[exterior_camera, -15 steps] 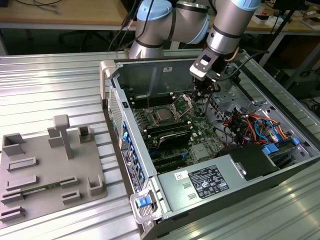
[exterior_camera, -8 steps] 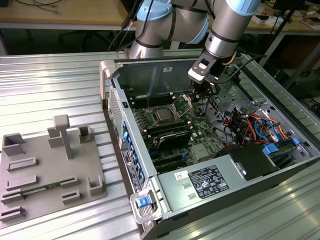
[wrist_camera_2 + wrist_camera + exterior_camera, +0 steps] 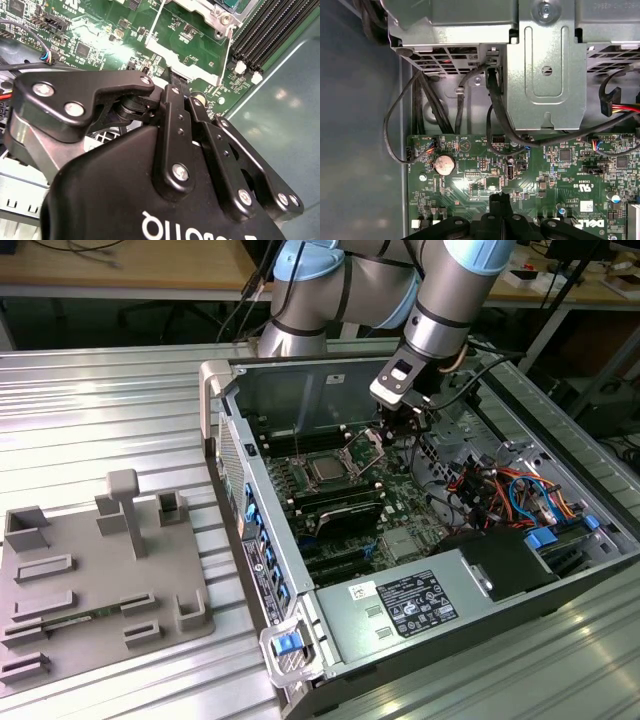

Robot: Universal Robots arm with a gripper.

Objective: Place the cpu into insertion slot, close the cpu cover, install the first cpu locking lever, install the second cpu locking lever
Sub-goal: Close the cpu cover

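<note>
An open computer case (image 3: 262, 560) lies on a ribbed metal table (image 3: 100, 410), and everything below is placed relative to this case. Inside it is a green motherboard (image 3: 400, 510). Near the middle of the case the insertion slot (image 3: 310, 468) already holds the cpu (image 3: 328, 470), which lies flat with its grey top up. The cpu cover (image 3: 365, 447) is not closed. It stands raised at the edge of the slot on the exterior view's right, toward the metal cage in the case.

The gripper (image 3: 392, 435) reaches down into the case and is at the free edge of the cover. In both wrist views its fingers are drawn together (image 3: 172, 80) (image 3: 500, 199). The second wrist view shows their tip at the silver bar of the cover (image 3: 190, 70), but I cannot tell if they really pinch it.

The case contains also long black memory slots (image 3: 335, 502) beside the socket, a grey box with a white label (image 3: 410, 605) at the front end, and a bundle of red, orange and blue cables (image 3: 500, 490) on the side of the exterior view's right. In the first wrist view a round coin battery (image 3: 444, 164) sits on the board, next to a metal cage (image 3: 545, 65).

Outside the case, to the exterior view's left, a grey fixture plate (image 3: 90, 580) with moulded pockets lies on the table.
</note>
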